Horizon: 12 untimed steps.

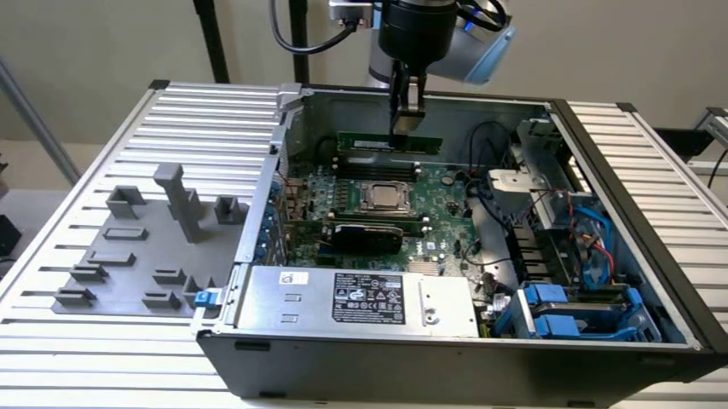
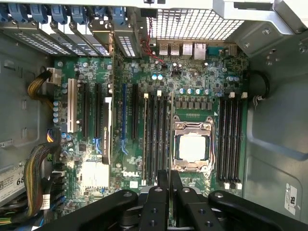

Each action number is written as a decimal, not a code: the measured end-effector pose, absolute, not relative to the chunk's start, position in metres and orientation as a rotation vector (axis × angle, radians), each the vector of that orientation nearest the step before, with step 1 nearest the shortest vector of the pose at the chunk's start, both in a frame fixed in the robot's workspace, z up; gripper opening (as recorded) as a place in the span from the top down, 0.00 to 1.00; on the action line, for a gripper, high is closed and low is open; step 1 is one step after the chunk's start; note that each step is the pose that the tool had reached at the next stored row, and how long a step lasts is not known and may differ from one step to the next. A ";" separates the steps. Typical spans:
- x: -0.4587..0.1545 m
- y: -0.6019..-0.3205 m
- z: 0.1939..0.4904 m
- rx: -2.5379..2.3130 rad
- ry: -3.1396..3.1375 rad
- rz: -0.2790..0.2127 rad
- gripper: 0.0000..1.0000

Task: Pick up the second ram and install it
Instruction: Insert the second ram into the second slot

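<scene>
We are counting one counter [image 1: 205,111], one open computer case [image 1: 637,213], one motherboard [image 1: 438,204], one silver processor [image 1: 393,198], one green ram stick [image 1: 390,142], one hand [image 1: 405,128], one gray fixture plate [image 1: 136,256], two blue drive caddies [image 1: 548,296], and four black memory slots [image 2: 230,139] in the bank beside the case wall.

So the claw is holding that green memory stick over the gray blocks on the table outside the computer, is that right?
Not quite. The claw does hold the green memory stick, but inside the open computer case, above its circuit board, not over the gray blocks on the table. The exterior view shows it.
</scene>
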<state>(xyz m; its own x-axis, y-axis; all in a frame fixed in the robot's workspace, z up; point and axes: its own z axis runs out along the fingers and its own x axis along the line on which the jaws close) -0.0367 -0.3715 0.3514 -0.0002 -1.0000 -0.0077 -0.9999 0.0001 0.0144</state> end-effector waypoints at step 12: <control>-0.037 -0.371 0.343 2.219 -2.219 -0.022 0.86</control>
